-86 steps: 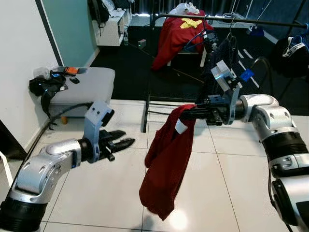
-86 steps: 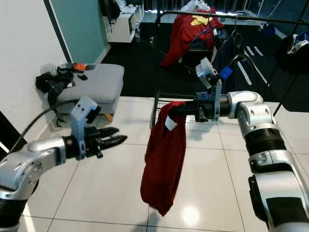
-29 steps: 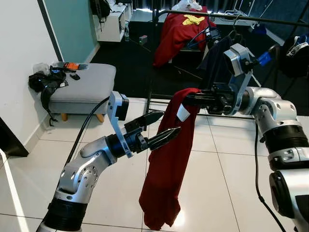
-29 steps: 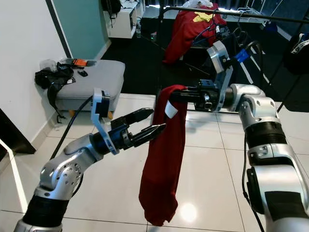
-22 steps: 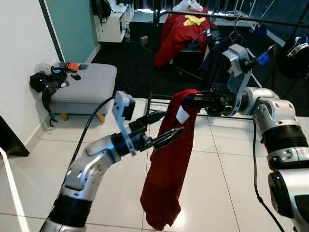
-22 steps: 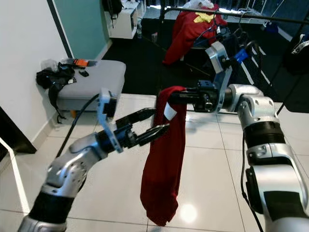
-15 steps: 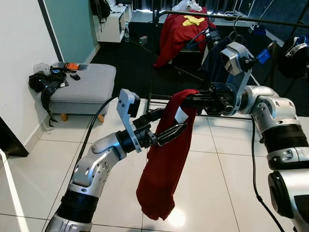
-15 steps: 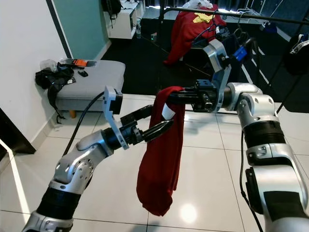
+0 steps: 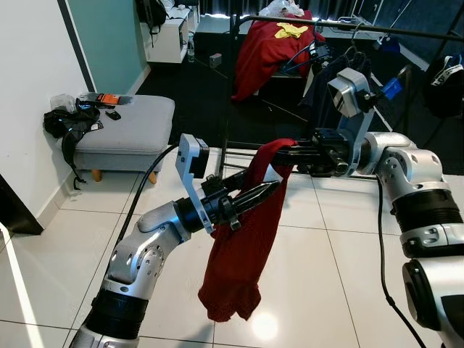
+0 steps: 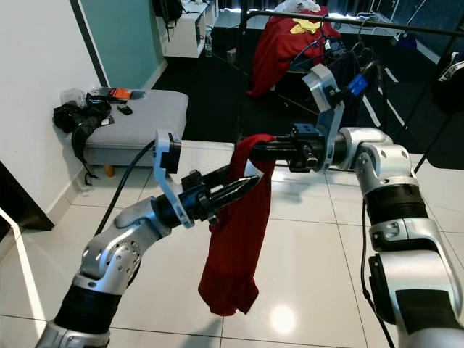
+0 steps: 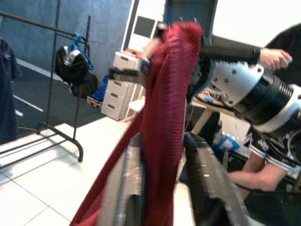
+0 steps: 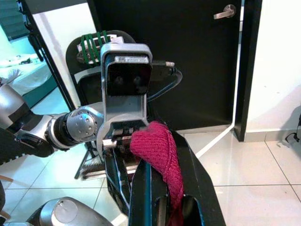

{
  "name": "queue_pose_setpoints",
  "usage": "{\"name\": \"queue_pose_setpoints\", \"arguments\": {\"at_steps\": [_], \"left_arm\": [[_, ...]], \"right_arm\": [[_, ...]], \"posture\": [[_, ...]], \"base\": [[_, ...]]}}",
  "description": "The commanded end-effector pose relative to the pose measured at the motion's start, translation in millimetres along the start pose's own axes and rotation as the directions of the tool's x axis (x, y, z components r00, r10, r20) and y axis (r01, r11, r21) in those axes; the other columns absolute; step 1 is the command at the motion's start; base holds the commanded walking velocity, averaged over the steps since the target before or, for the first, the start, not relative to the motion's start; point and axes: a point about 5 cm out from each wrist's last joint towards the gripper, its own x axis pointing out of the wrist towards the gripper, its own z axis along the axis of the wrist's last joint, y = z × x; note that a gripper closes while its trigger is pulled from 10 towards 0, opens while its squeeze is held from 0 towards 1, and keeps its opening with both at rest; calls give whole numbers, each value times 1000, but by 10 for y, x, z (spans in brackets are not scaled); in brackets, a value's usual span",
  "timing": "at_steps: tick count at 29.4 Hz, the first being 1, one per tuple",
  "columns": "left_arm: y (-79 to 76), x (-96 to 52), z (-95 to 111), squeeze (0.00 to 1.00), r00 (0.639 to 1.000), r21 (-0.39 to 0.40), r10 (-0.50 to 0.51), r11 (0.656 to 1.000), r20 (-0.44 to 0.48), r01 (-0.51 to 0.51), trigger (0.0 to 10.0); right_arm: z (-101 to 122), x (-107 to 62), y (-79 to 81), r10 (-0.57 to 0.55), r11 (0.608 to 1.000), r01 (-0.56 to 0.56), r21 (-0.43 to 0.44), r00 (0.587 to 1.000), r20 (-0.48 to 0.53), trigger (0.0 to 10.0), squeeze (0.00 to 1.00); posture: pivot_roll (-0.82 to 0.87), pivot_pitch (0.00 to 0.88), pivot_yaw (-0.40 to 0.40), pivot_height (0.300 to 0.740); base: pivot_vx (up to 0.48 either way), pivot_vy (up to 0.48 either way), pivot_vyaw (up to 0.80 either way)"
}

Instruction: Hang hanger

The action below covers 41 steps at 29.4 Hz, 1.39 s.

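**Red garment held by the right gripper, short of the rack**

A red knitted garment hangs in mid-air over the white tiled floor, draped from the tip of the right gripper, whose two black fingers are closed on its top fold; the wrist view shows the red knit bunched between those fingers. A small white label shows just beneath the fold. The cloth falls in a long, loose drape, its lower end gathered above the tiles and not touching them.

The left gripper reaches in from the robot's left at the garment's upper part. Its fingers stand on either side of the hanging cloth, with the red fabric running between them; they are still open around it, not yet gripping it.

Beyond both arms stands a black clothes rail on a dark floor, carrying dark clothing on hangers; behind it a red cloth with a yellow cloth on it lies on a seat. No hanger can be made out inside the held garment. To the robot's left, against the white wall, a grey padded stool holds a black bag and small items.
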Motion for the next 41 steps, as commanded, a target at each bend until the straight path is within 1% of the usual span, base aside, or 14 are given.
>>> {"name": "queue_pose_setpoints", "arguments": {"at_steps": [1, 2, 3, 4, 5, 9, 10, 17, 18, 19, 32, 37, 40, 41], "left_arm": [[-38, 0, -45, 0, 999, 10, -20, 1000, -40, 20, 1490], [-37, 5, -64, 0, 999, 13, -14, 1000, -52, 15, 10000], [-37, 5, -64, 0, 999, 13, -14, 1000, -52, 15, 10000], [-35, 9, -75, 255, 998, 10, -10, 1000, -57, 10, 10000], [-32, 14, -80, 1000, 998, 2, -8, 1000, -59, 8, 10000], [-18, 22, -91, 941, 997, 13, 6, 1000, -74, -5, 10000], [-15, 22, -93, 0, 997, 20, 7, 1000, -78, -6, 10000], [-2, 21, -85, 0, 997, 25, 13, 1000, -69, -12, 8745], [6, 21, -80, 0, 998, 22, 17, 1000, -66, -15, 2863], [12, 20, -74, 0, 998, 13, 16, 1000, -61, -15, 0], [76, -83, -6, 0, 995, 37, 17, 999, -95, -14, 0], [219, -476, 22, 0, 933, 205, 88, 979, -349, -15, 0], [287, -671, 52, 0, 878, 281, 140, 960, -458, -6, 0], [335, -774, 134, 0, 839, 316, 184, 949, -512, -16, 0]], "right_arm": [[33, 20, 12, 14, 1000, -14, -24, 1000, -5, 0, 0], [34, 23, 11, 14, 1000, -14, -25, 1000, -5, 0, 0], [34, 23, 11, 14, 1000, -14, -25, 1000, -5, 0, 0], [35, 26, 10, 14, 1000, -14, -26, 1000, -5, 0, 0], [36, 27, 9, 14, 1000, -14, -27, 1000, -4, 0, 0], [38, 32, 8, 13, 999, -13, -29, 1000, -3, 0, 0], [37, 33, 7, 13, 999, -13, -29, 1000, -2, 0, 0], [31, 33, 4, 12, 1000, -12, -29, 1000, -1, 0, 0], [30, 34, 4, 12, 1000, -12, -29, 1000, -1, 0, 0], [28, 35, 4, 13, 1000, -13, -29, 1000, 0, 0, 0], [-58, 11, 6, -16, 999, 16, -30, 1000, -20, 0, 0], [-339, -87, 5, -156, 987, 155, -36, 987, -22, 0, 0], [-459, -101, -30, -250, 967, 250, -44, 968, -11, 2745, 0], [-516, -89, -76, -333, 942, 333, -47, 943, 10, 8824, 1000]], "posture": [[53, 97, -47, 740], [53, 97, -45, 740], [53, 97, -45, 740], [53, 97, -45, 740], [53, 97, -45, 740], [53, 95, -42, 740], [53, 95, -41, 740], [54, 92, -39, 740], [54, 91, -39, 740], [54, 90, -38, 740], [57, 65, -32, 740], [69, 36, -25, 740], [75, 30, -16, 740], [81, 21, -5, 740]], "base": [[0, 0, 0], [0, 0, 0], [0, 0, 0], [0, 0, 0], [0, 0, 0], [0, 0, 0], [0, 0, 0], [0, 0, 0], [0, 0, 0], [0, 0, 0], [0, 0, 0], [0, 0, 0], [0, 0, 0], [0, 0, 0]]}}
